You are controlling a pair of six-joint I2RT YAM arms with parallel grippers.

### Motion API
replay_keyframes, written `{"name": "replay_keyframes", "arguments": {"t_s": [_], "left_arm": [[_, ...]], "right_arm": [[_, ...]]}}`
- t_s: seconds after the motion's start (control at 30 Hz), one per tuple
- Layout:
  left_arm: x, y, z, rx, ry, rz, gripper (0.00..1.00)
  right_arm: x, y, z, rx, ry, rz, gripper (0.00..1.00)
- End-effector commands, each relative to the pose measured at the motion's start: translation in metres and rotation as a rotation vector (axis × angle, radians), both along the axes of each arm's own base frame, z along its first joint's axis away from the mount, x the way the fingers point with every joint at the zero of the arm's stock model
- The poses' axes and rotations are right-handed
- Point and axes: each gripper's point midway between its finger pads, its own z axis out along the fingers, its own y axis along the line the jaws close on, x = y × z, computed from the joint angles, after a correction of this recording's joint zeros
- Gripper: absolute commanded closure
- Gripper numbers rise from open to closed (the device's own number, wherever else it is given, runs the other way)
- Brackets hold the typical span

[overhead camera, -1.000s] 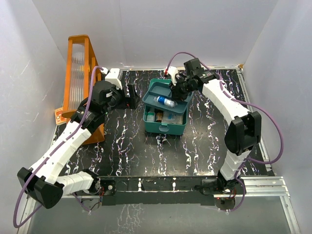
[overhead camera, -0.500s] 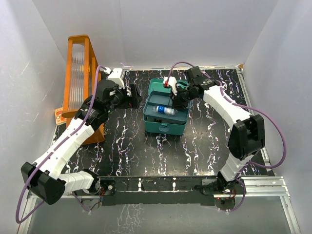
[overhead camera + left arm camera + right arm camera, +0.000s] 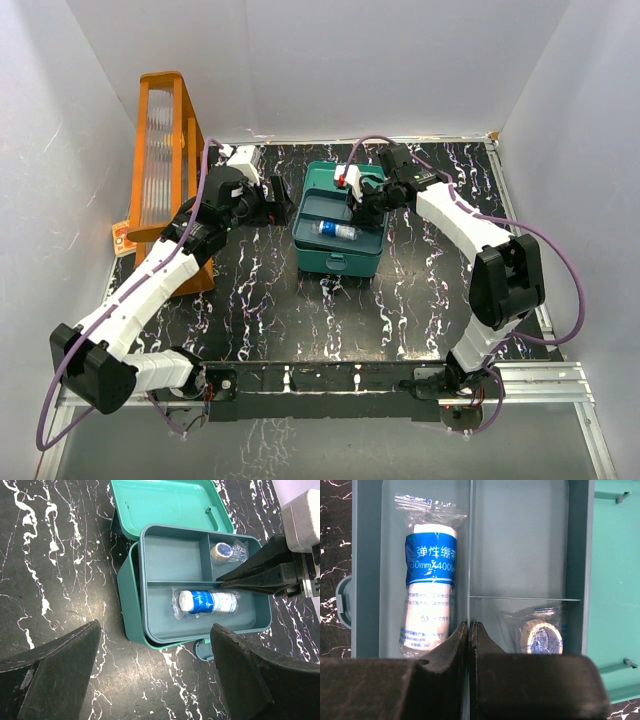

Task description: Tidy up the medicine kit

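Scanning far centre, we saw the medicine kit [image 3: 338, 260] open, divided tray [image 3: 175, 562] on top. The right gripper [image 3: 469, 628] pinched the tray's divider; the left gripper [image 3: 274, 200] hung wide and empty left of it.

walls [image 3: 330, 60]: plain white, three sides | table [image 3: 270, 300]: black, white veining | orange rack [image 3: 160, 140] — far-left corner, upright
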Motion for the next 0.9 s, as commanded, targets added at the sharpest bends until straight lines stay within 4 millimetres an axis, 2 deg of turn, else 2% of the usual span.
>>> {"name": "replay_keyframes", "arguments": {"t_s": [0.0,0.37,0.7,0.87], "left_arm": [[0.0,-0.001,-0.001,-0.018,0.002,-0.002,0.1],[0.001,-0.001,-0.012,-0.004,0.024,0.004,0.1],[0.003,-0.003,-0.019,-0.002,0.043,0.003,0.11],[0.003,-0.002,-0.022,0.004,0.048,0.009,0.11]], "right_arm": [[0.007,0.004,0.019,0.032,-0.119,0.042,1.0],[-0.007,-0.002,0.011,-0.005,-0.096,0.09,1.0],[0.004,0.006,0.014,0.003,-0.076,0.112,1.0],[0.002,0.008,0.011,0.04,-0.091,0.099,1.0]]}}
